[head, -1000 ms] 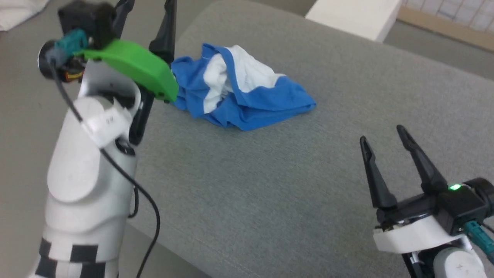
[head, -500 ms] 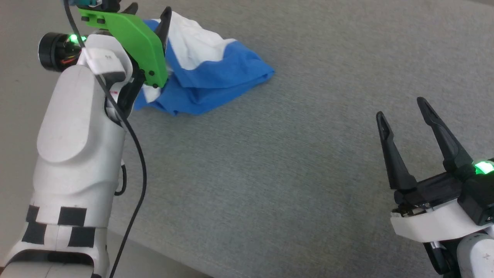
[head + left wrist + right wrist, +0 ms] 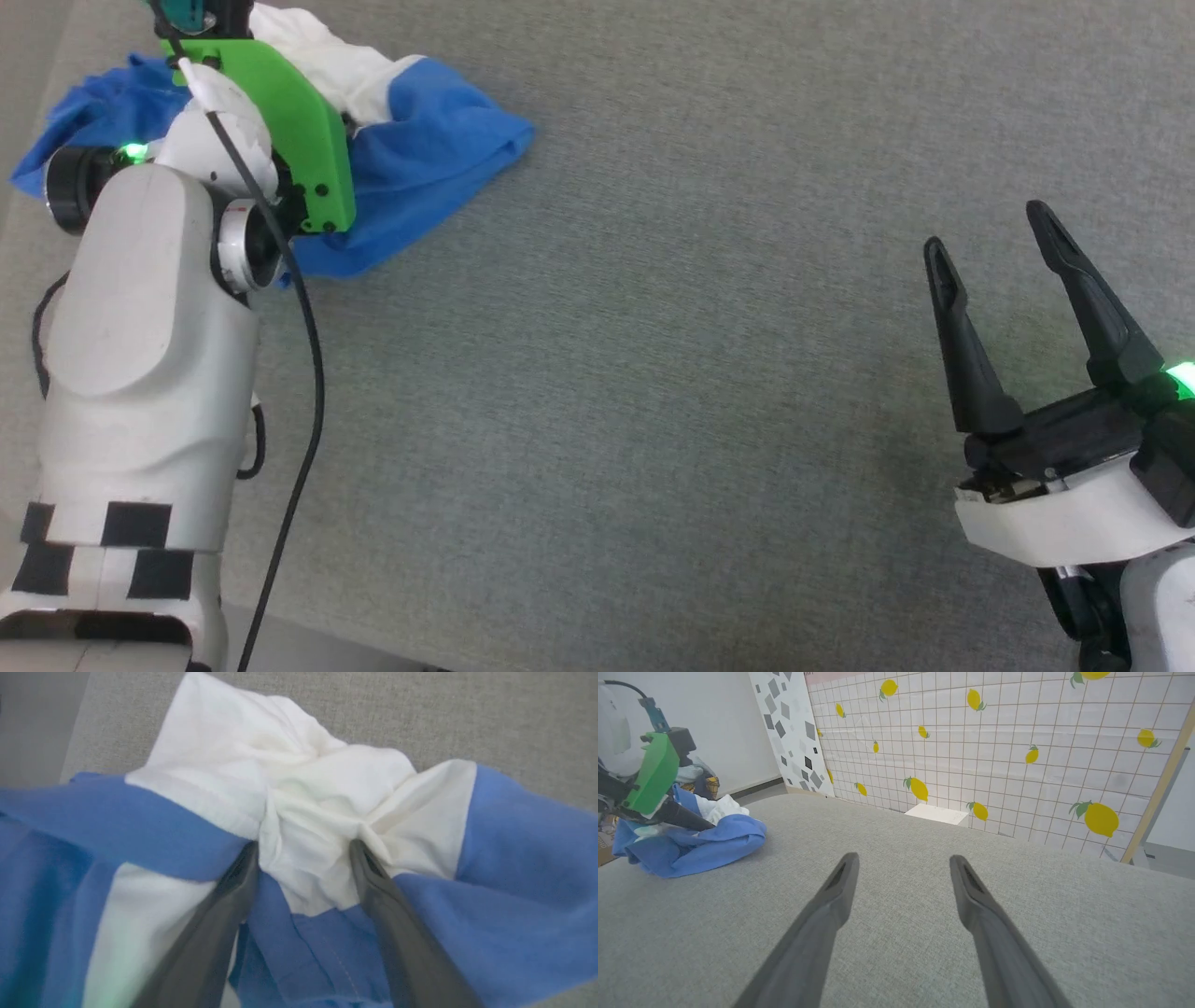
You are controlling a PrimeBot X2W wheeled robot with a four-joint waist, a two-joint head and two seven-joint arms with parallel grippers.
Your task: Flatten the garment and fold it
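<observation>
Lying crumpled near the left edge of a grey fabric surface (image 3: 653,373), the shirt (image 3: 439,159) meets the left pincer (image 3: 303,845).
The pincer's fingers are spread and pressed down into the heap, with a bunch of white cloth between them and blue folds on either side. The right pincer (image 3: 986,226), also spread and holding nothing, hovers over bare fabric well apart from the shirt.
</observation>
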